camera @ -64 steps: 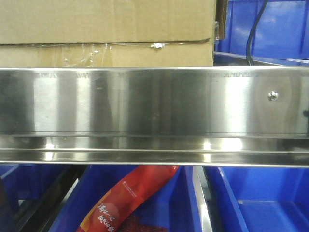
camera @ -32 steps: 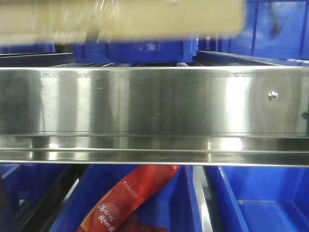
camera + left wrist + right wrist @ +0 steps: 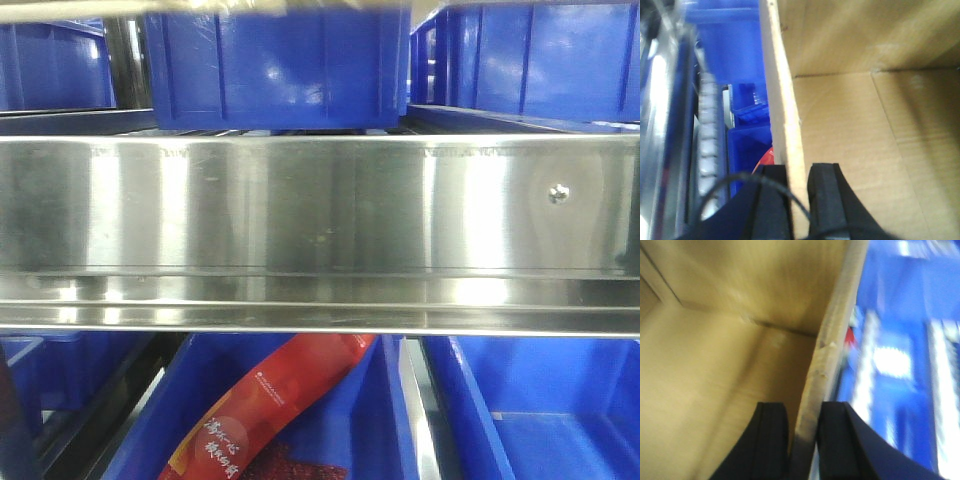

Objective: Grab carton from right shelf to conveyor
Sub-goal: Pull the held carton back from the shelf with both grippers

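Two clamps: left gripper (image 3: pixel 799 185) and right gripper (image 3: pixel 805 435) each pinch a carton (image 3: pixel 850 150) wall between pads. Raise level, matched, clear of right shelf (image 3: pixel 320 210).

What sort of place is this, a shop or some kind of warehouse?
Probably a warehouse or stockroom: a stainless-steel shelf, blue plastic bins above and below it, a lower one holding a red packet, and a plain brown carton.

Carton (image 3: pixel 855 135) showing plain tan-brown; right shelf (image 3: pixel 300 210) gleaming streaky silver; bins (image 3: pixel 280 70) glowing vivid blue; packet (image 3: pixel 265 400) showing red with pale lettering.
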`<state>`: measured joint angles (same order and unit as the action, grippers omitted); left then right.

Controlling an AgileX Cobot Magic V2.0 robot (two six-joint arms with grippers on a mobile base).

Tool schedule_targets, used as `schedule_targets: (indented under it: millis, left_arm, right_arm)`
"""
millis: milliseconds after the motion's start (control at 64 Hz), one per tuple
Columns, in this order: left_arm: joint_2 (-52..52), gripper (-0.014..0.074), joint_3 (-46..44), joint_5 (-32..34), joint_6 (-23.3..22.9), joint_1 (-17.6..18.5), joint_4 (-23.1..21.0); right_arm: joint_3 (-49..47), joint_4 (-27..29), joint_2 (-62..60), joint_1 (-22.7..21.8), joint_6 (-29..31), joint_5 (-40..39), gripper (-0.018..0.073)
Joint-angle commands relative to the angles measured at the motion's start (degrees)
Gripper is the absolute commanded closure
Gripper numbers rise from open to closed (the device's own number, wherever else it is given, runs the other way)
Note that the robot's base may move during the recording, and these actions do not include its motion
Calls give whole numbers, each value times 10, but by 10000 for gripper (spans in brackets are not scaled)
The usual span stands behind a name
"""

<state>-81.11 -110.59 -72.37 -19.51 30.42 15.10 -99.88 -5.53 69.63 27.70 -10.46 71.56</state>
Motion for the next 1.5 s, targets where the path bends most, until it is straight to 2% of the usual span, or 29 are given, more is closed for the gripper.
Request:
schedule_targets:
  millis: [0, 109, 203, 500, 1485]
  left_arm:
    - [21, 612, 18, 24, -35, 55, 26]
    - [33, 612, 45, 24, -37, 88, 25]
    - [46, 612, 67, 24, -48, 97, 21]
    - [82, 612, 96, 24, -64, 97, 26]
    - [81, 612, 96, 24, -64, 97, 26]
  right_arm:
    - [52, 25, -43, -1, 15, -16, 629]
    - [93, 46, -71, -1, 15, -47, 629]
    - [102, 65, -76, -1, 15, -65, 629]
    - [102, 72, -67, -1, 15, -98, 629]
    - [102, 72, -67, -1, 15, -92, 629]
